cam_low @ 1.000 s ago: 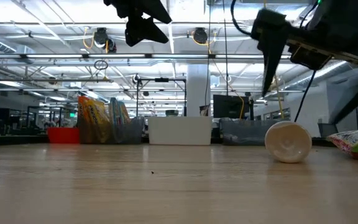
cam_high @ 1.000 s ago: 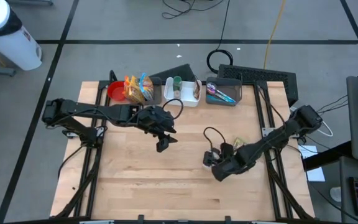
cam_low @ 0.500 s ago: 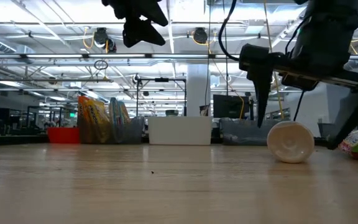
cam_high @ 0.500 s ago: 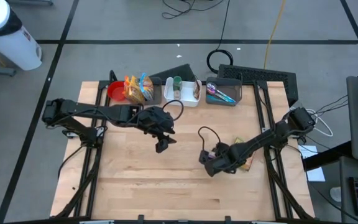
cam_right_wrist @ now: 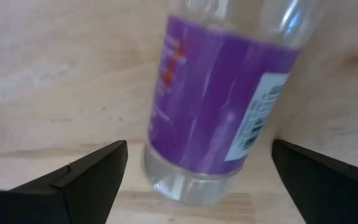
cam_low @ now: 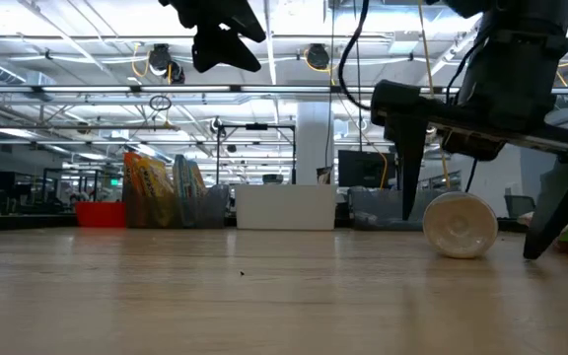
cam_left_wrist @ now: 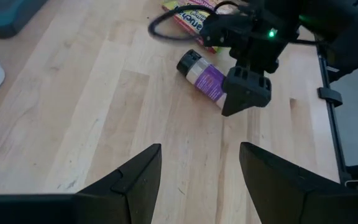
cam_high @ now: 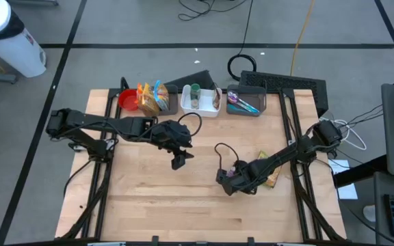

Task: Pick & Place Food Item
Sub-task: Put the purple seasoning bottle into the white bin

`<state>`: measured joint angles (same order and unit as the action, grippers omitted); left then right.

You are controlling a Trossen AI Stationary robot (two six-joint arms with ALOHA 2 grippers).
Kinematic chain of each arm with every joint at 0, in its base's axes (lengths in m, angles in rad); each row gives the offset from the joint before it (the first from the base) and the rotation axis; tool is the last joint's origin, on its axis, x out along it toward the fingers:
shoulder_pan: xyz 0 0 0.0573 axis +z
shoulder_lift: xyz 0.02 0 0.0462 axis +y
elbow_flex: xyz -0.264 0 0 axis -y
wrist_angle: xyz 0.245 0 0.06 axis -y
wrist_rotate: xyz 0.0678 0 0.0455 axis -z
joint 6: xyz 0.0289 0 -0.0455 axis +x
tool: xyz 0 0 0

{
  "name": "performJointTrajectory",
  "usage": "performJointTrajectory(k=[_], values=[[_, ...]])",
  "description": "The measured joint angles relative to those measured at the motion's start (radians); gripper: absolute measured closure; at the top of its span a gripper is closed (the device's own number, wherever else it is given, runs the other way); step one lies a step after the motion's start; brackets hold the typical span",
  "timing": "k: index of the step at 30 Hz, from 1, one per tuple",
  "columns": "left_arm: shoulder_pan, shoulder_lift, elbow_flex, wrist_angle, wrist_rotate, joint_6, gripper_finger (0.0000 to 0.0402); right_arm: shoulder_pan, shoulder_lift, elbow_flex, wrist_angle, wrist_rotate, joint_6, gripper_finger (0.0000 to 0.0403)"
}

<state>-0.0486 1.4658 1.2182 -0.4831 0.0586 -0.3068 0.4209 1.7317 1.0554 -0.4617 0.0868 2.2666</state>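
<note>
A clear bottle with a purple label [cam_right_wrist: 216, 106] lies on its side on the wooden table [cam_high: 149, 198], right of the middle. It shows end-on in the low view as a white disc [cam_low: 460, 225], and the left wrist view shows its dark cap [cam_left_wrist: 188, 61]. My right gripper [cam_low: 471, 237] is open and slants down over the bottle, one finger on either side of it, touching nothing. My left gripper [cam_high: 178, 158] hangs open well above the table's middle, with nothing in it.
A yellow-green snack packet [cam_high: 271, 176] lies just right of the bottle. Along the far edge stand a red bowl [cam_high: 128, 100], chip bags [cam_high: 152, 98], a white bin [cam_high: 202, 100] and a grey bin of utensils [cam_high: 243, 102]. Bare wood spreads toward the near edge.
My right gripper has come down and moved a little toward the table's left, so its open fingers now stand on either side of the bottle. The bottle has stayed where it was.
</note>
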Motion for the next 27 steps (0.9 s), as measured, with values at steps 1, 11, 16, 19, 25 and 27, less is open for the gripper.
performJointTrajectory(k=[1, 11, 16, 19, 25, 27], values=[[0.000, 0.000, 0.000, 0.000, 0.000, -0.004, 0.0179, -0.001, 0.003, 0.001, 0.001, -0.008, 0.000, 0.0009], [-0.024, 0.000, 0.000, -0.014, -0.007, -0.029, 0.0179, -0.004, 0.012, 0.001, 0.002, -0.010, 0.003, 0.0009], [-0.039, 0.000, 0.000, -0.013, -0.016, -0.030, 0.0178, -0.023, 0.012, -0.005, 0.008, -0.016, 0.002, 0.0009], [-0.041, 0.000, 0.000, -0.013, -0.016, -0.032, 0.0179, -0.028, 0.010, -0.019, 0.032, -0.024, 0.000, 0.0009], [-0.040, 0.000, 0.000, -0.013, -0.017, -0.042, 0.0179, -0.029, 0.010, -0.028, 0.043, -0.040, 0.007, 0.0010], [-0.040, 0.000, 0.000, -0.013, -0.017, -0.042, 0.0178, -0.029, 0.010, -0.028, 0.044, -0.040, 0.003, 0.0010]])
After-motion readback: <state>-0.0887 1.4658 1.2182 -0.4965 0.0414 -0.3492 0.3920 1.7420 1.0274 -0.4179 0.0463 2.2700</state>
